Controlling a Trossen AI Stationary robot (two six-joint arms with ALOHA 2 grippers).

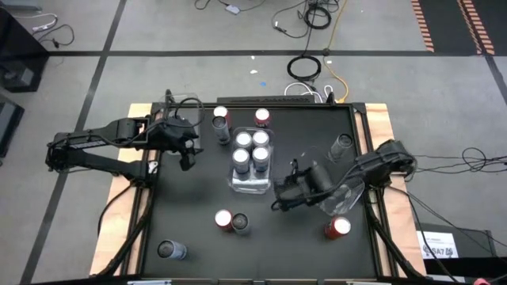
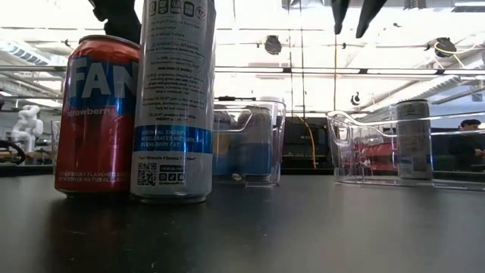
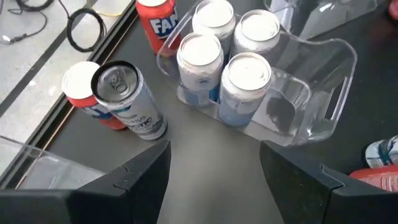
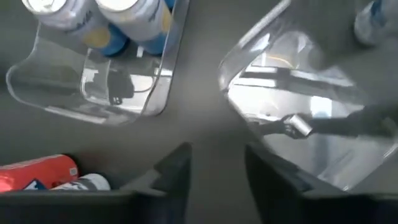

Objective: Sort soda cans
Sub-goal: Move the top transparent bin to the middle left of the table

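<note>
**Four cans binned, both jaws empty**

While four blue-silver cans [image 1: 251, 150] stand in the middle clear bin [image 1: 250, 185], the left gripper [image 1: 187, 150] hovers just beside it, jaws apart, holding nothing. The right gripper [image 1: 282, 195] hangs between that bin and a second clear bin [image 1: 346, 194], jaws narrowly apart, empty. Other cans stand scattered on the surface [image 1: 198, 198], including a red can [image 1: 224, 219] near the front.

The strawberry soda can [image 2: 97, 117] is red with a blue band bearing white letters; the tall can [image 2: 173, 98] beside it is silver-grey with black print, a blue band and a QR code. The four cans [image 3: 227, 59] in the clear bin [image 3: 311, 93] have white tops and blue-silver sides; the table [image 1: 198, 237] is black.
</note>
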